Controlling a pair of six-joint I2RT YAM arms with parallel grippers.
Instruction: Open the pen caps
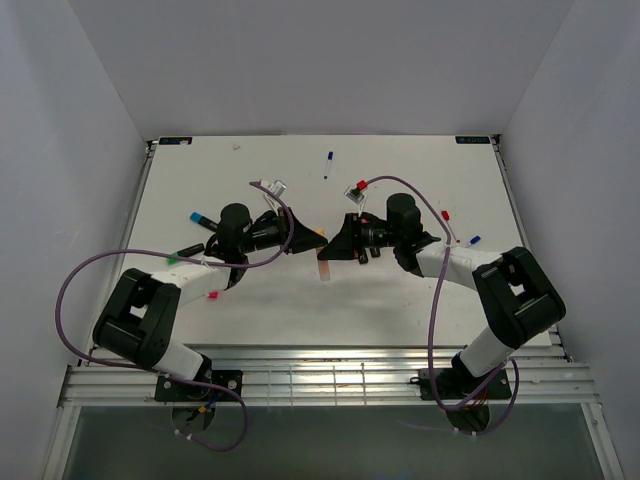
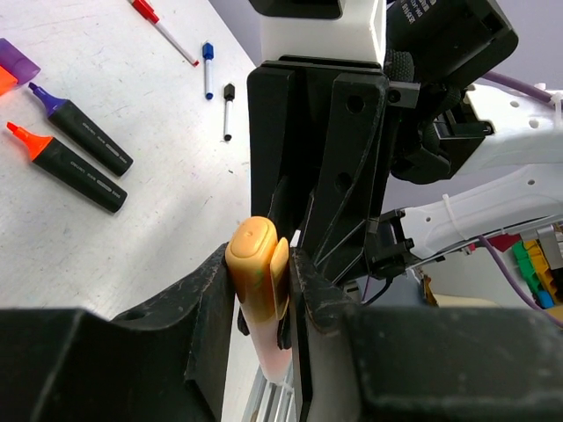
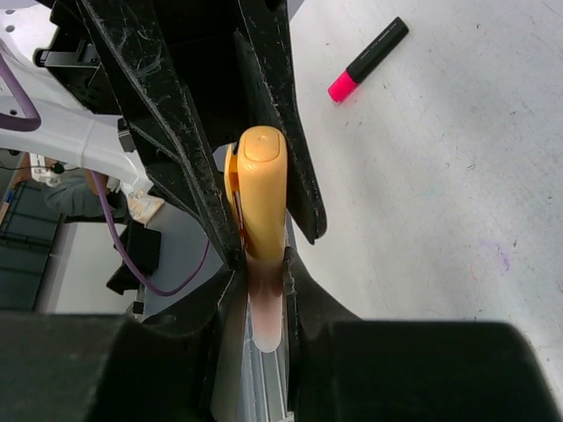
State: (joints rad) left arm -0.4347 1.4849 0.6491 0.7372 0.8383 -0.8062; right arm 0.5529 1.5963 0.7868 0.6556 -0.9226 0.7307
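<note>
An orange pen cap (image 2: 255,268) sits on a pale pink, see-through pen barrel (image 3: 266,312). My left gripper (image 2: 259,294) is shut on the cap. My right gripper (image 3: 264,294) is shut on the barrel just below the cap (image 3: 262,193). In the top view both grippers meet nose to nose at mid-table, left (image 1: 300,240) and right (image 1: 340,245), with the barrel (image 1: 324,268) sticking out toward the near edge. A purple cap (image 2: 18,60) lies loose at the far left of the left wrist view.
Two uncapped black highlighters, purple tip (image 2: 79,132) and orange tip (image 2: 70,167), lie beside thin red (image 2: 163,31), blue (image 2: 208,69) and black (image 2: 228,110) pens. A magenta-capped marker (image 3: 369,57) lies on the table. More markers are scattered around (image 1: 200,218), (image 1: 474,240).
</note>
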